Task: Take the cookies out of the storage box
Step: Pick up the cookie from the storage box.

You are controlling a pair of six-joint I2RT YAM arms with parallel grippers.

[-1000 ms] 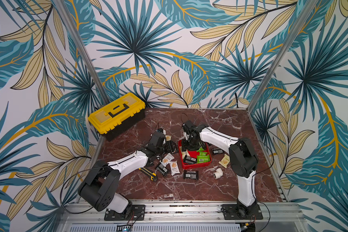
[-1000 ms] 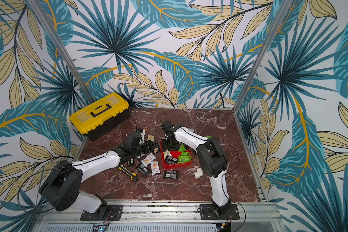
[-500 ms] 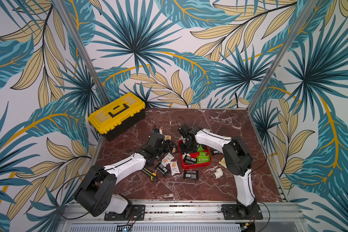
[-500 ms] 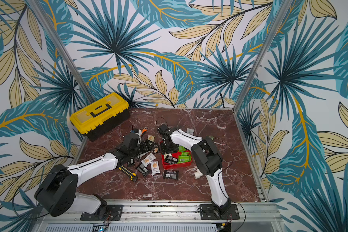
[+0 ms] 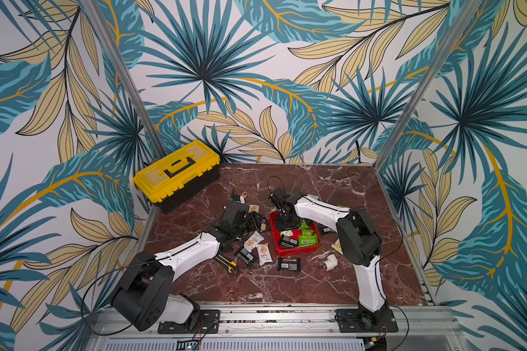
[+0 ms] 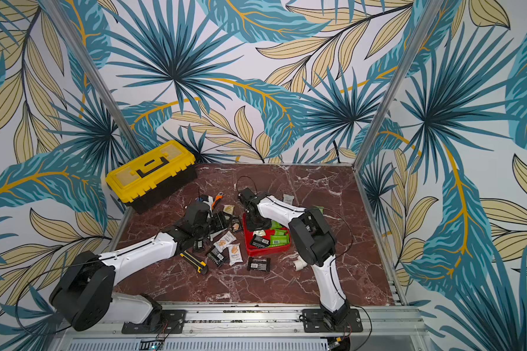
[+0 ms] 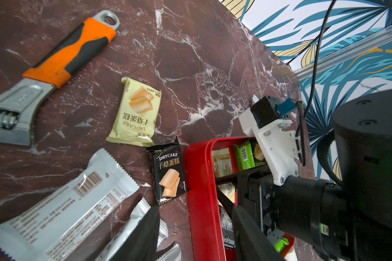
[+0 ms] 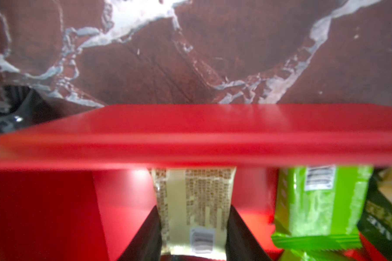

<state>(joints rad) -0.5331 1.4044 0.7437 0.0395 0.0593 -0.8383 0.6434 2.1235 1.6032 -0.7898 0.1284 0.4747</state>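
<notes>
Standing at the front rail, I see a glossy black packet point(image 5: 289, 263) lying flat on the veined red-brown marble top point(image 5: 286, 291), with a white pipe elbow point(image 5: 329, 262) on one side of it and a yellow-black utility knife point(image 5: 227, 263) on the other. Just beyond sits the storage box point(image 5: 295, 251), a shallow red tray with rounded corners and a smooth low wall. Inside it lie cookies point(image 5: 307, 240) in crinkly green, black and cream wrappers; others (white with orange print) are scattered on the marble on the left arm's side. The right gripper point(image 8: 194, 209) is down in the tray's far corner, its black fingers point(image 8: 145, 237) pinching a cream packet point(image 8: 197, 187) by its long edges, with a green packet point(image 8: 321, 203) alongside. The left gripper point(image 7: 194, 210) hovers with its fingers point(image 7: 143, 237) spread, the tray's wall between them, holding nothing. Farther back lie a steel wrench point(image 7: 61, 56) with an orange-and-black grip, then the yellow-lidded toolbox point(image 5: 177, 173).
</notes>
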